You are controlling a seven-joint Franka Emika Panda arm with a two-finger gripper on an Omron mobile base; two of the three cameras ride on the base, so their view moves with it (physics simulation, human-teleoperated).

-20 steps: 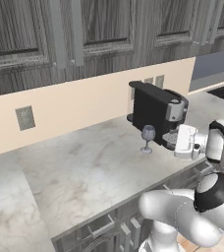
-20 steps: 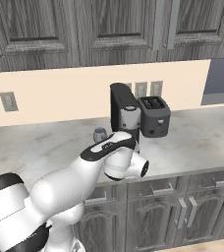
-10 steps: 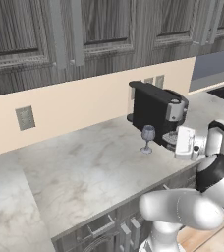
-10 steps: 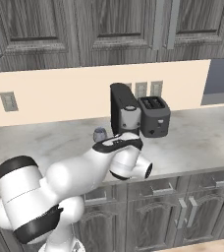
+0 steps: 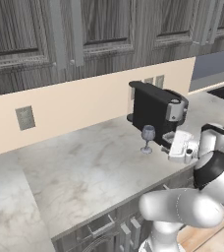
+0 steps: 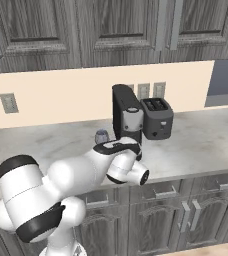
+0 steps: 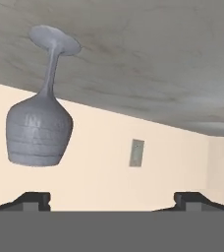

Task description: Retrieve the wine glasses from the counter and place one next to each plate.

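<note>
- Glass [image 5: 148, 138] upright on counter [image 5: 84, 167], centre-right of left base view, just left of black coffee machine [image 5: 155, 112]
- Right base view: glass [image 6: 102, 136] bowl peeks above the arm, centre frame, left of coffee machine [image 6: 127, 114]; toaster [image 6: 157, 117] touching the machine's right side
- Gripper [image 5: 182, 150] at right of left base view, near the glass but apart from it, in front of the machine
- Hand view is rolled upside down: glass [image 7: 41, 118] at upper left, foot on counter [image 7: 148, 59] across the top
- Fingertips [image 7: 31, 201] at bottom corners, spread wide apart, nothing between them
- Glass sits above the left fingertip, not touched
- Wall outlet [image 7: 137, 152] centre of hand view on peach backsplash [image 7: 109, 162]
</note>
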